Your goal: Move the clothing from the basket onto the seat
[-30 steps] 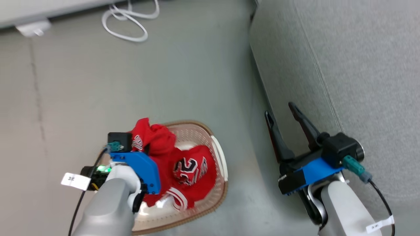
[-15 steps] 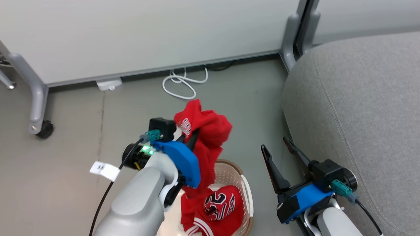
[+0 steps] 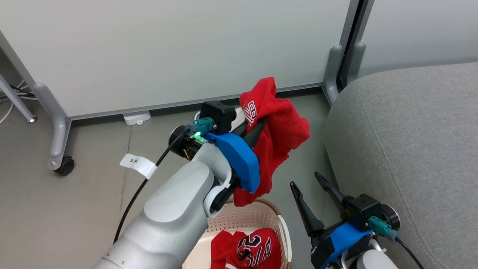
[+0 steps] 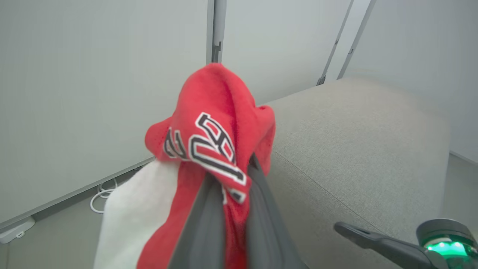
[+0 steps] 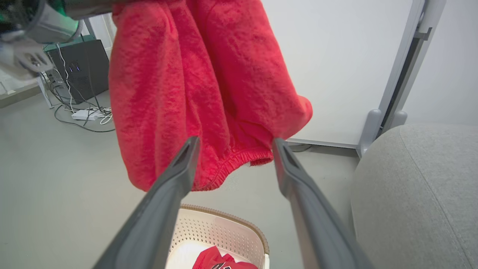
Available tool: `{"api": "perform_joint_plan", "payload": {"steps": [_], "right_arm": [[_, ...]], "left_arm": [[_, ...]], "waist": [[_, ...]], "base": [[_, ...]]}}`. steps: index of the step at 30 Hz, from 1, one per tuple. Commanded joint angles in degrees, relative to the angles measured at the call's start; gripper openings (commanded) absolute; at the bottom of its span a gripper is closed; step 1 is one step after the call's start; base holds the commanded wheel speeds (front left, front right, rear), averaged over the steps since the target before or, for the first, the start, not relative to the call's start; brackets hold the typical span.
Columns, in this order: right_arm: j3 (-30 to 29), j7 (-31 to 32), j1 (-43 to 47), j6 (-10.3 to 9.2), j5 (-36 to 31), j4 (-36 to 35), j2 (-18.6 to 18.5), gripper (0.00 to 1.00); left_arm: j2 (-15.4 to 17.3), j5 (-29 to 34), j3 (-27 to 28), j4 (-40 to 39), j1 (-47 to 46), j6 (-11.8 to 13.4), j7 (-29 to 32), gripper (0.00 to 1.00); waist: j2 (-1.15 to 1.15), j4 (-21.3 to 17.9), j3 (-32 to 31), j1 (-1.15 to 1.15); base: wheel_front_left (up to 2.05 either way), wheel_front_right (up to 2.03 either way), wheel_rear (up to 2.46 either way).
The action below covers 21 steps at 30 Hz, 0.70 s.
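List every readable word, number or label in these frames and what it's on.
"3", then a blurred character: white tag on the left arm's cable.
Lettering on the held red jersey: folded, unreadable.
Numerals on the second jersey, in the laundry basket: crumpled, unreadable.

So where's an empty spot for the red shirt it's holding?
The red shirt in the left gripper could go on the grey seat: its visible top is bare, right of the open right gripper. The floor between white panel and left arm is bare too. The basket is crowded: another red jersey lies inside.
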Motion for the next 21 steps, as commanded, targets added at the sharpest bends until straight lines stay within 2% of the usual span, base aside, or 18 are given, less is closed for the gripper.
{"api": "perform_joint_plan", "payload": {"steps": [1,9,21], "right_arm": [[0.3,0.1,0.9,0.03,0.0,-0.1,-0.2,1.00],[1.8,0.9,1.8,0.03,0.9,-0.5,-0.2,1.00],[2.7,1.3,1.3,0.03,2.9,-1.1,-0.2,1.00]], "left_arm": [[0.0,-0.6,-0.5,-0.4,-1.1,0.3,-0.3,0.00],[0.0,-4.9,-6.6,-2.3,-3.9,1.6,-1.0,0.00],[0.0,-9.9,-12.6,-1.9,-6.6,3.3,-2.8,0.00]], "waist": [[-0.01,-0.2,-0.5,0.01],[-0.01,-1.3,-2.3,0.01],[-0.01,-2.4,-2.7,0.01]], "base": [[0.00,0.00,0.00],[0.00,0.00,0.00],[0.00,0.00,0.00]]}}
